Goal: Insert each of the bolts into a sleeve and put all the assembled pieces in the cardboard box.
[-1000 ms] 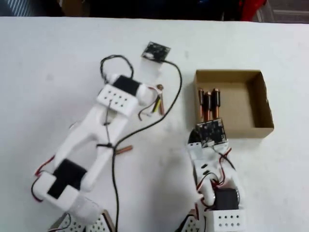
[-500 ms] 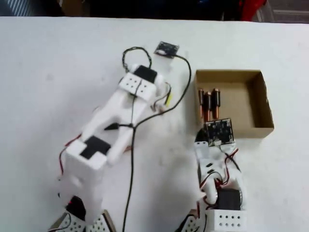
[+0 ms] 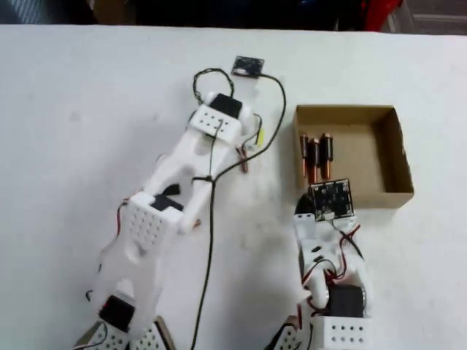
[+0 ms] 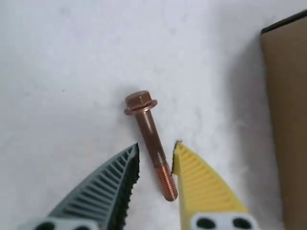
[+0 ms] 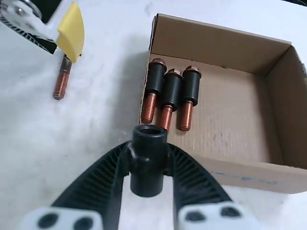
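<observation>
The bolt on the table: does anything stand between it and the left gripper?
Nothing visible does. The bolt lies bare on the table, its threaded end between the open fingers of the left gripper; the cardboard box stands aside.

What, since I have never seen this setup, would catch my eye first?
The right gripper clamps a black sleeve beside the cardboard box, where three assembled pieces lie side by side. The left gripper hangs open astride a copper bolt lying on the white table.
</observation>
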